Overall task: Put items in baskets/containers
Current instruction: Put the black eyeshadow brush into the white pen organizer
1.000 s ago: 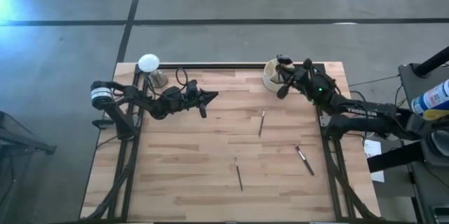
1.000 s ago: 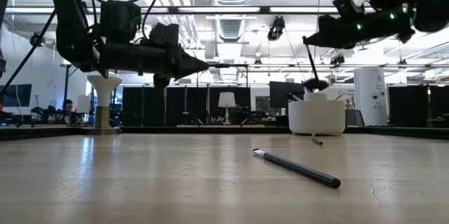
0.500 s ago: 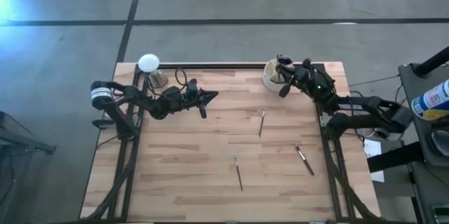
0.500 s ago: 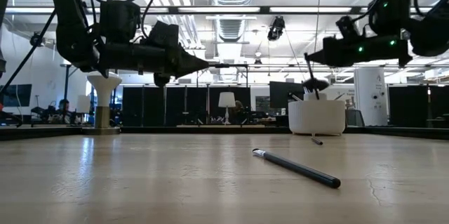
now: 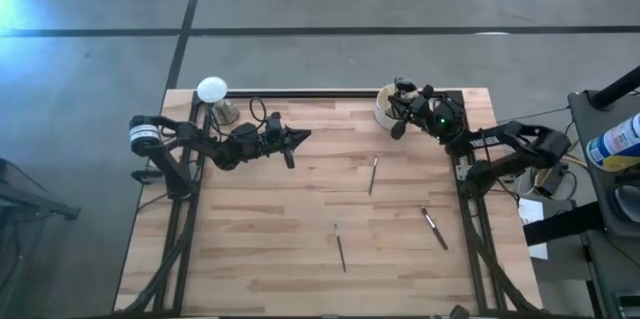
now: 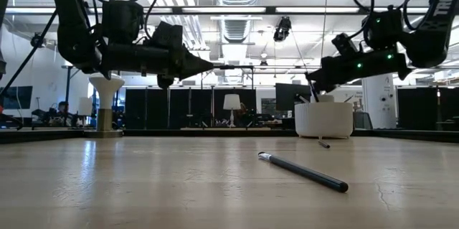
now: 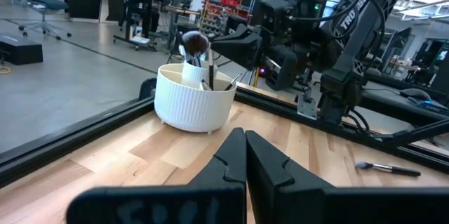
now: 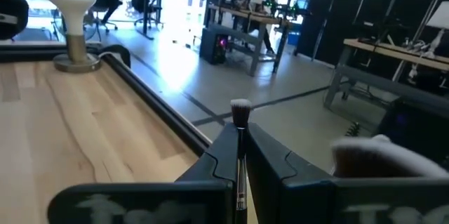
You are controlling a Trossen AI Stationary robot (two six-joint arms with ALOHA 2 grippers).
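Cream-white and ribbed on its side, the cup [image 5: 388, 107] stands at the far right corner of my wooden desk [image 5: 300, 249], just inside the dark far rail. From the left wrist view its brushes stand upright inside, one with a round, fluffy dark head [image 7: 194, 42] rising above the rim. My right gripper [image 5: 405, 114] hangs right over the cup's near-right edge, its fingers pinched shut on a thin brush [image 8: 240, 122] whose pale tuft sticks out past the fingertips. Whether that brush touches the cup I cannot tell.

Three more brushes lie loose on the boards, well apart from one another: one [image 5: 373, 175] near the middle, one [image 5: 340, 249] nearer and a little left of it, and one with a light ferrule [image 5: 433, 228] near the right edge. In the low view the closest [image 6: 303, 171] lies slanted across the desk, dark-handled with a silvery band at one end.

My left gripper [image 5: 303, 137] waits in the air over the far left part of the desk, closed on nothing and pointing toward the cup. A white disc on a metal stand [image 5: 212, 92] sits at the far left corner.
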